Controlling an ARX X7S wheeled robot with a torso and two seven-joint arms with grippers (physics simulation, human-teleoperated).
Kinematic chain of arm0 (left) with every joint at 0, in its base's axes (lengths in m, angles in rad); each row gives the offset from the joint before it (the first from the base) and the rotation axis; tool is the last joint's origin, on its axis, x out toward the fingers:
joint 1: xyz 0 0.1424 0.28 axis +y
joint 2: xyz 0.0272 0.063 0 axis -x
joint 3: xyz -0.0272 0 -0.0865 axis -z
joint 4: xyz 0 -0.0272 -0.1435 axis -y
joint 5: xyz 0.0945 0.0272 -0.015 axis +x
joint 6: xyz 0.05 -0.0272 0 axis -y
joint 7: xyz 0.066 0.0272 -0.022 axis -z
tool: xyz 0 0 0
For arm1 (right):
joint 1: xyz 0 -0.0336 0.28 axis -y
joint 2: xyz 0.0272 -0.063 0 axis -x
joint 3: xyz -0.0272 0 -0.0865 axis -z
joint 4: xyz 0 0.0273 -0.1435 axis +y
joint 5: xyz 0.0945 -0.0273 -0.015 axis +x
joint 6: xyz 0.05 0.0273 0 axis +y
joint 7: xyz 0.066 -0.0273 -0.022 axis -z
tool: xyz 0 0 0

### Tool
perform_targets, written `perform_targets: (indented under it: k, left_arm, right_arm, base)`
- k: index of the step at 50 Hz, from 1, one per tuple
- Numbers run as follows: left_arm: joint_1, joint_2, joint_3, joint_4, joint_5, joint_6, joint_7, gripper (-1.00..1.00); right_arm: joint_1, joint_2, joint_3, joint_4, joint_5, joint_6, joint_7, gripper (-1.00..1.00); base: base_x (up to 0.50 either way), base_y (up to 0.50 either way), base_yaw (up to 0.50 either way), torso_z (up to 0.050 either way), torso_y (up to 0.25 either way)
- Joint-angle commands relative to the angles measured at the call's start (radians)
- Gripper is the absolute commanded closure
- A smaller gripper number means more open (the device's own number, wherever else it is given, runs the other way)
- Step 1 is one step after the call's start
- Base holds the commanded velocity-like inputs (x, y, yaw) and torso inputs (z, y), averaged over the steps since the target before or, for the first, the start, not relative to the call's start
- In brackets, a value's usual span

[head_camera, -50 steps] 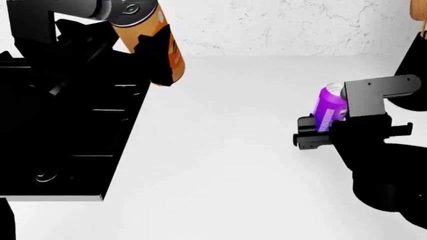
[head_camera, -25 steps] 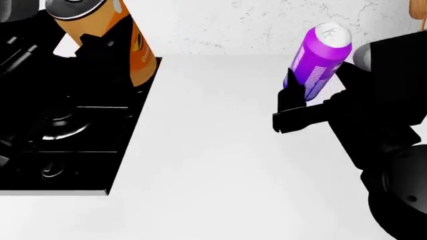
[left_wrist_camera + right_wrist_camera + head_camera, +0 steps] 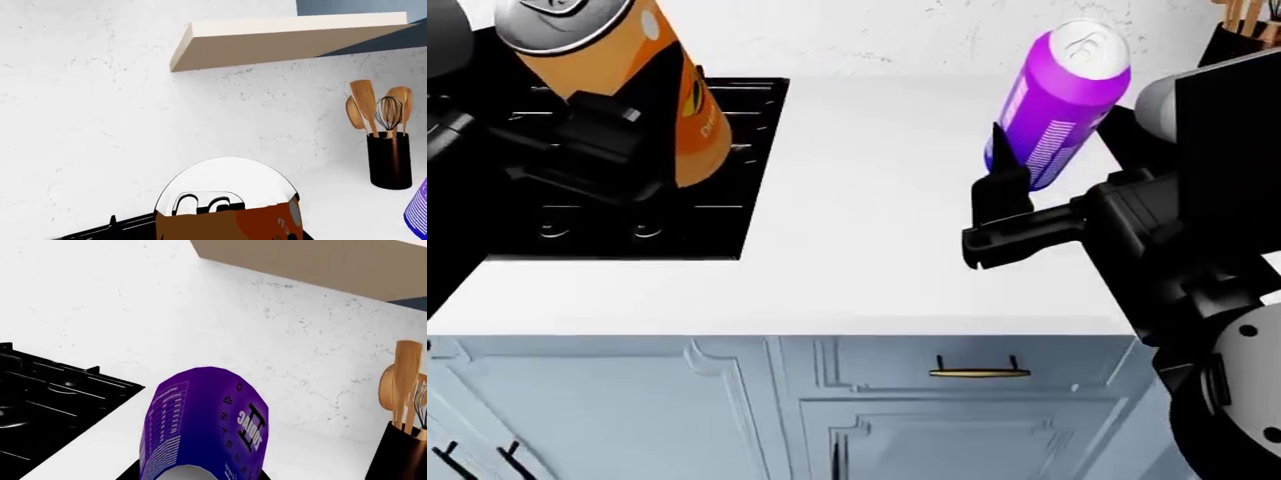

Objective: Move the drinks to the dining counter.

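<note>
In the head view the orange can [image 3: 627, 85] hangs tilted above the hob, and my left gripper [image 3: 607, 140] is shut on its body. The left wrist view shows this can's [image 3: 230, 220] silver top close up. The purple can [image 3: 1054, 100] is held above the worktop, leaning a little, with my right gripper [image 3: 1025, 178] shut on its lower half. Its printed side [image 3: 200, 425] fills the lower part of the right wrist view. Both cans are clear of the surface. The dining counter is out of view.
A black gas hob [image 3: 654, 215] is set into the white worktop [image 3: 868, 240]. Grey-blue panelled cabinets [image 3: 627, 410] with a brass handle [image 3: 977, 372] stand below its front edge. A dark utensil holder [image 3: 389, 160] stands by the back wall, under a shelf [image 3: 287, 42].
Both cans have been lifted off the worktop and stay gripped. The head view has drawn back, so the worktop's front edge and the cabinets now show.
</note>
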Motion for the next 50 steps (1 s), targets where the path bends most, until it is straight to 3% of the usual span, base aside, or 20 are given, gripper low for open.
perform_targets:
  k: [1,27,34,50]
  left_arm:
    - [0.01,-0.013,-0.014,0.02,-0.019,0.018,-0.017,1.0]
    - [0.014,-0.032,-0.019,0.022,-0.019,0.028,-0.011,1.0]
    - [0.016,-0.036,-0.021,0.019,-0.013,0.029,-0.004,1.0]
    - [0.032,-0.052,-0.033,0.029,-0.021,0.04,-0.005,1.0]
  right_arm:
    - [0.013,-0.005,-0.004,0.006,0.003,0.001,0.017,1.0]
    - [0.03,0.012,-0.066,0.025,-0.02,0.041,0.118,1.0]
    - [0.044,0.017,-0.081,0.018,-0.035,0.055,0.141,1.0]
    - [0.033,0.025,-0.101,-0.001,-0.036,0.059,0.157,1.0]
  base:
    - [-0.5,0.11,0.0,0.0,0.0]
    - [-0.5,0.07,0.0,0.0,0.0]
    - [-0.34,0.0,0.44,0.0,0.0]
    - [0.0,0.0,0.5,0.001,0.0]
